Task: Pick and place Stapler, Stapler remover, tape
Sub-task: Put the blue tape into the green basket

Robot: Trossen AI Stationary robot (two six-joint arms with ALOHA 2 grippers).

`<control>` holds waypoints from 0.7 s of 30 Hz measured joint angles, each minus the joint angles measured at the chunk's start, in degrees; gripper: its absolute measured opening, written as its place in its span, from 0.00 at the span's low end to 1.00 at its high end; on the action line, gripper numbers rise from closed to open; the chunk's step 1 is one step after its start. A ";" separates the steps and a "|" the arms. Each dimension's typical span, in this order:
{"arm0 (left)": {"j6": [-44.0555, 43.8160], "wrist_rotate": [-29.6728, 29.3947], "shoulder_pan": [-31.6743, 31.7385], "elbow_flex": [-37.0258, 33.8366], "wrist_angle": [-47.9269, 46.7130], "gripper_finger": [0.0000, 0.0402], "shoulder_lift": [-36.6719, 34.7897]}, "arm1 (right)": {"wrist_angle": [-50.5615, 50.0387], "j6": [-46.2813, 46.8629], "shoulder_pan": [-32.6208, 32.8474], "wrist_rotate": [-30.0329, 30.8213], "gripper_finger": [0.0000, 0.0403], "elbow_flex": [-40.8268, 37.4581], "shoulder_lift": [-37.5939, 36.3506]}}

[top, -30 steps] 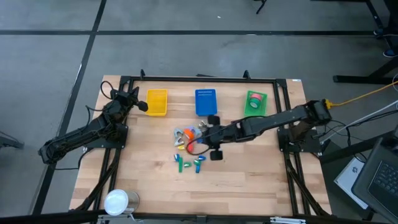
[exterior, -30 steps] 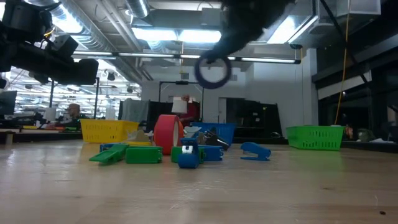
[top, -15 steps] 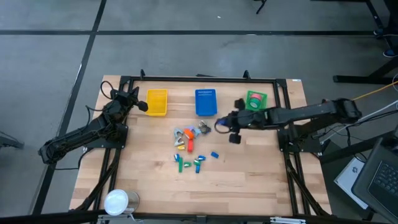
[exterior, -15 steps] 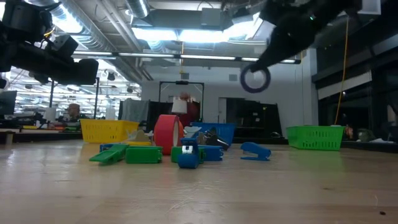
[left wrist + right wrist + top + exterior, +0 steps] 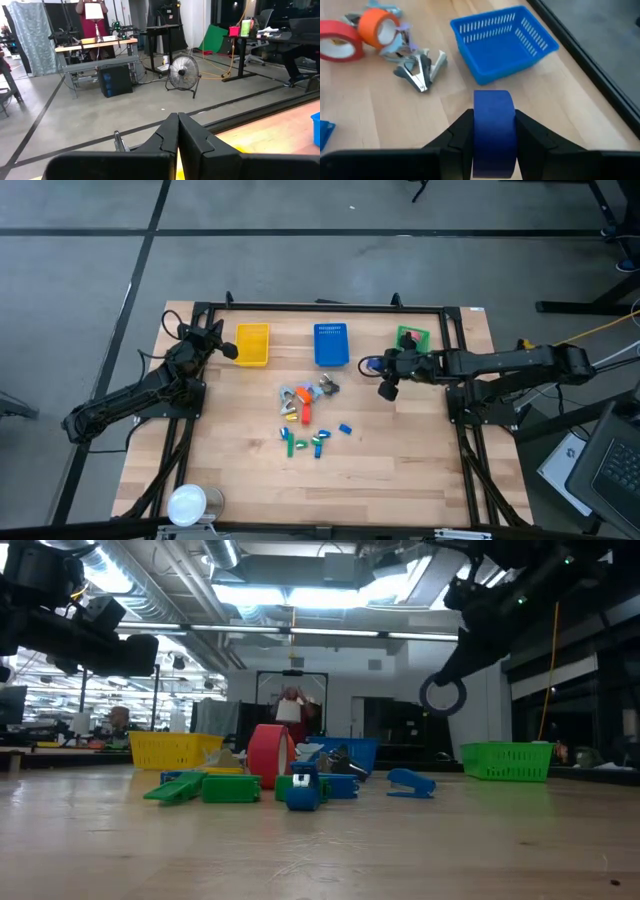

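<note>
Spanning most of the high view: wooden table [image 5: 400,460] with three baskets along the far edge – yellow basket [image 5: 252,345], blue basket [image 5: 331,345], green basket [image 5: 411,338]

Reaching in from the right: right arm, stretched across the table toward the blue/green basket gap; right gripper [image 5: 377,367] clamped on a blue tape roll [image 5: 492,131], fingers pressing both flat sides, roll held edge-up in the air – hangs as a dark ring [image 5: 442,695] in the low view, clear of the tabletop, just beside the blue basket [image 5: 502,41]

Parked at the left near the yellow basket: left gripper [image 5: 177,131], fingers together, nothing between them

Lying mid-table in a loose cluster [image 5: 305,405]: red tape roll [image 5: 340,41], orange tape roll [image 5: 379,26], metal staple remover [image 5: 420,65]; closer to the near edge, small green and blue pieces [image 5: 305,444], one blue piece [image 5: 345,429] slightly apart

Sitting at the near-left corner: white round object [image 5: 187,504], can't tell what it is
</note>
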 joint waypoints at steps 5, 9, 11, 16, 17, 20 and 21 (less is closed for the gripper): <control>-0.02 0.00 0.00 0.00 0.02 0.00 0.00 | -3.70 0.72 -0.54 3.31 0.27 0.00 -0.78; -0.01 0.00 0.00 0.01 0.02 0.00 0.00 | -5.61 0.66 -1.83 5.33 0.27 -0.04 -2.23; -0.01 0.02 -0.02 0.01 0.00 0.00 0.00 | -6.63 0.22 -2.87 5.89 0.27 -0.04 -2.95; 0.00 0.00 0.00 0.00 0.00 0.00 0.00 | -8.40 -2.31 -6.63 5.32 0.27 -0.04 -4.95; 0.00 0.02 0.00 0.01 0.00 0.00 0.00 | -8.68 -2.37 -7.41 5.17 0.27 -0.04 -5.38; 0.00 0.00 -0.01 0.01 0.00 0.00 0.00 | -9.10 -2.34 -9.70 5.12 0.27 -0.04 -6.68; -0.02 0.02 -0.02 0.00 0.00 0.00 0.00 | -9.32 -2.34 -10.62 5.12 0.27 -0.04 -7.09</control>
